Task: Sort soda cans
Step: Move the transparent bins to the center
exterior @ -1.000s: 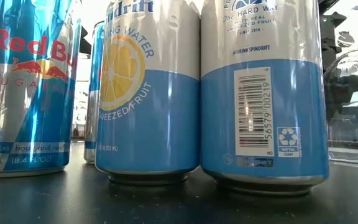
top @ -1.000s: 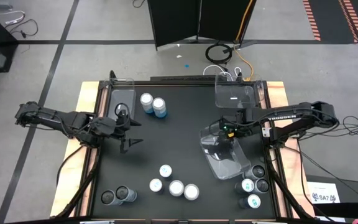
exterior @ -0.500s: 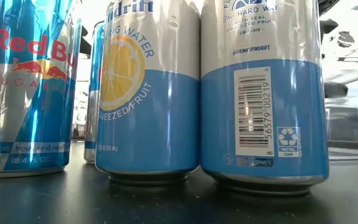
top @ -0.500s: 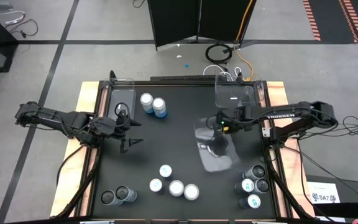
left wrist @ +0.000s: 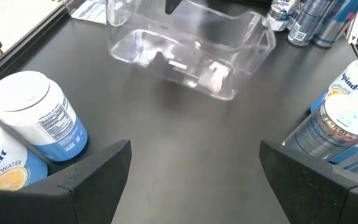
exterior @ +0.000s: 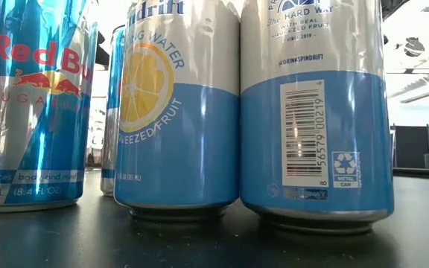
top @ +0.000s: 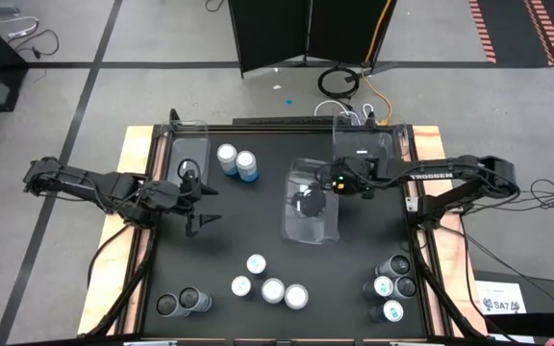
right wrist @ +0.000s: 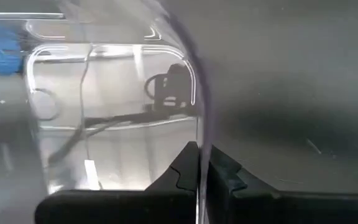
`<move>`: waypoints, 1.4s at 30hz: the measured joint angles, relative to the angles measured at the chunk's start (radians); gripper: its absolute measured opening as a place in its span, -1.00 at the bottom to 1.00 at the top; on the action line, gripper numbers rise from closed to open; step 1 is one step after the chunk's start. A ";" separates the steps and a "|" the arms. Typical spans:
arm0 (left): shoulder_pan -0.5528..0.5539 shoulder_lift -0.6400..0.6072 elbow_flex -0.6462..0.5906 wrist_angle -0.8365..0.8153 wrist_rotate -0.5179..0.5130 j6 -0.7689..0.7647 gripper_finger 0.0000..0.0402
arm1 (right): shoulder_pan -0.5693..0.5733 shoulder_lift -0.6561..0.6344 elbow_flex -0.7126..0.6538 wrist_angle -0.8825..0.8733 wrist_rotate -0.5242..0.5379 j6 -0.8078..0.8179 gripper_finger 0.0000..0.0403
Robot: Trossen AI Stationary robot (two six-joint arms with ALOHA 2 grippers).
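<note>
Sorting at an early stage, seen from above and read left to right. At 9 o'clock the left gripper waits over the desk, fingers apart and holding nothing. No can lies in any bin. At 7 o'clock stand two dark cans; at 11 o'clock two Spindrift cans, white-topped with blue sides; at 6 o'clock four more white-topped cans in a loose cluster. Near the centre, toward 1 o'clock, the right gripper has its fingers clamped on the wall of an empty clear plastic bin, carried over the desk. Two further clear bins rest along the far edge at 11 and 1 o'clock. At 5 o'clock a mixed group of four cans remains. All twelve cans are still to be sorted; the work in hand appears to be placing a bin.
</note>
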 joint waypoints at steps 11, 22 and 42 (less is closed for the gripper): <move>0.000 -0.011 0.000 -0.025 0.005 0.057 0.81 | 0.002 0.344 0.428 -0.245 -0.028 -0.077 -1.00; 0.000 -0.097 0.000 -0.135 0.006 0.079 0.81 | 0.032 0.556 0.678 -0.320 -0.105 -0.031 -1.00; 0.000 -0.155 0.000 -0.181 0.002 0.105 0.81 | 0.071 0.582 0.676 -0.288 -0.109 0.005 -0.86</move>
